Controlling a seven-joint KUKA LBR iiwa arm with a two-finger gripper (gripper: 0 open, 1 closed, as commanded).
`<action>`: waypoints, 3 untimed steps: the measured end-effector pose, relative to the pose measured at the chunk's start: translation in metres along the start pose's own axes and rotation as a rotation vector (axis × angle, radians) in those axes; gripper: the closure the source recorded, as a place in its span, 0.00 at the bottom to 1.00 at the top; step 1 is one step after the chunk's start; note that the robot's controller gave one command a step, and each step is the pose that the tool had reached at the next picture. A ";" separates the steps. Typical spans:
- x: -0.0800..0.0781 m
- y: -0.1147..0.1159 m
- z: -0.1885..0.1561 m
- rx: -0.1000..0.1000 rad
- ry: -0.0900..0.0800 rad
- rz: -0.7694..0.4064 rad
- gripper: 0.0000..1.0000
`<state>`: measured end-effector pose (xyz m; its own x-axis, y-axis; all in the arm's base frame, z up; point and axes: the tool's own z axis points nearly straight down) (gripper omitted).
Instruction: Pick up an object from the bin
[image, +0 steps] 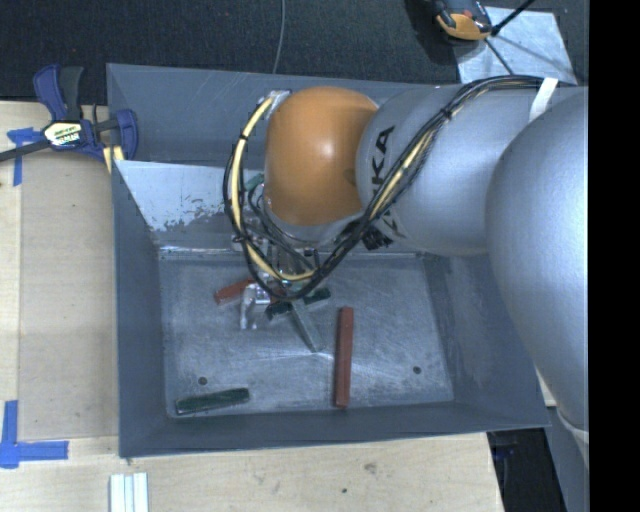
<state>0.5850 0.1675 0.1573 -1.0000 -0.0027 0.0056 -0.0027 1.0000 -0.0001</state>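
Red-brown piece (231, 292): small and flat; lies on the bin floor, left of centre and toward the far wall; just beside the gripper, on its left; whether the two touch cannot be told
Gripper (258, 308): down at the bin floor, under the orange cover; pale metal parts show below a knot of cables; nearer to the red-brown piece than to anything else loose; whether it is spread or closed cannot be told, the cables hide too much
Arm (480, 170): thick and silver; comes in from the right, across the far right part of the bin
Orange cover (315, 150): rounded, at the arm's end; sits above the far wall and the back of the floor
Cables (240, 175): yellow and black; loop round the left side of the orange cover and run down to the gripper
Thin grey bar (303, 328): slants down and to the right from the gripper; whether it is part of the gripper or a loose thing cannot be told
Dark green bit (318, 296): just right of the gripper, partly under the cables
Brown stick (343, 357): long and narrow; lies right of the gripper and apart from it; its lower end is near the front wall
Dark green pen (212, 401): lies along the front wall at the left; well apart from the gripper
Bin (140, 330): grey metal with sloping walls; scuffed floor
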 end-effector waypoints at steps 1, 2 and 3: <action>-0.002 -0.001 -0.005 -0.001 -0.008 0.002 0.00; -0.022 -0.042 0.080 -0.003 -0.023 -0.040 1.00; -0.022 -0.042 0.080 -0.004 -0.023 -0.040 1.00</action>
<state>0.6066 0.1251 0.0772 -0.9989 -0.0427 -0.0173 -0.0427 0.9991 0.0032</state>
